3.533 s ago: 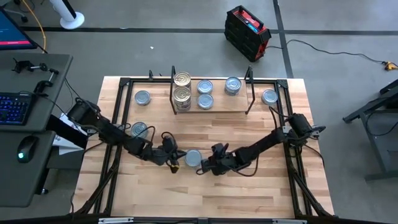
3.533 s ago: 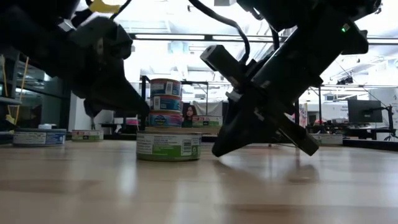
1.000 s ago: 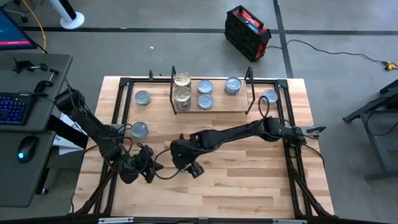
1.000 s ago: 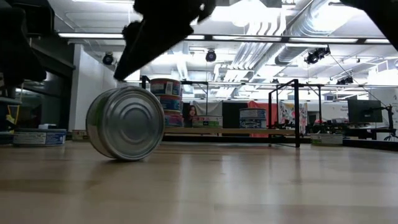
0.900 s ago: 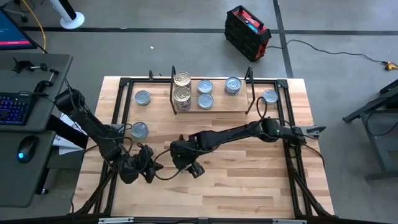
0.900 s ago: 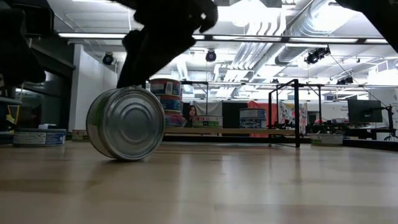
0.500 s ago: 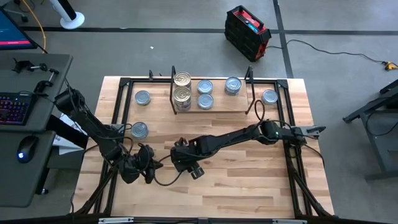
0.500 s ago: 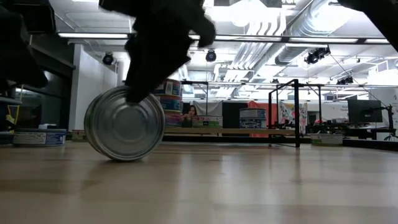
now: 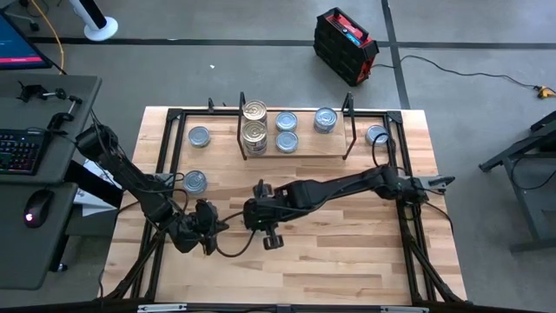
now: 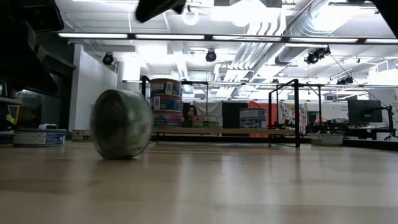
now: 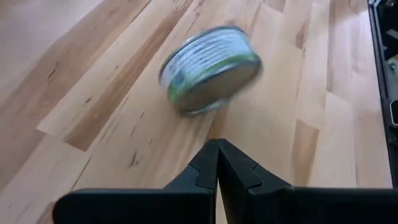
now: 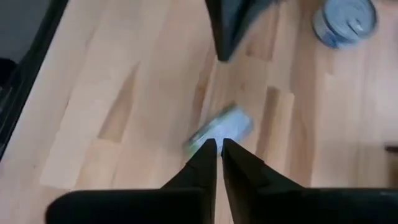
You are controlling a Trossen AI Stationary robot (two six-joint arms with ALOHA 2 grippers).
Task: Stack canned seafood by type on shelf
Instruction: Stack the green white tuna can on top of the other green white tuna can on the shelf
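A green-labelled tin (image 10: 121, 124) stands on its rim on the tabletop, blurred, and touches nothing else; it also shows in the left wrist view (image 11: 210, 68) and the right wrist view (image 12: 219, 134). My right gripper (image 12: 217, 152) hangs above it, shut and empty, and in the low view (image 10: 158, 7) it is well clear of the tin. My left gripper (image 11: 217, 152), shut, hangs above the table left of the tin (image 9: 208, 228). The shelf (image 9: 317, 149) at the far side holds gold tins (image 9: 254, 123) stacked and silver-blue tins (image 9: 287, 130) beside them.
Loose tins lie flat on the table: one left of the shelf (image 9: 200, 136), one nearer the left edge (image 9: 195, 181), one right of the shelf (image 9: 377, 135). A black frame (image 9: 174, 122) runs around the table. Bare wood lies toward the near edge.
My right gripper came down onto the top of the tin standing on its rim, then rose clear of it. The tin stayed on its rim and turned about: its flat end faced the low camera before, its labelled side wall shows as well now.
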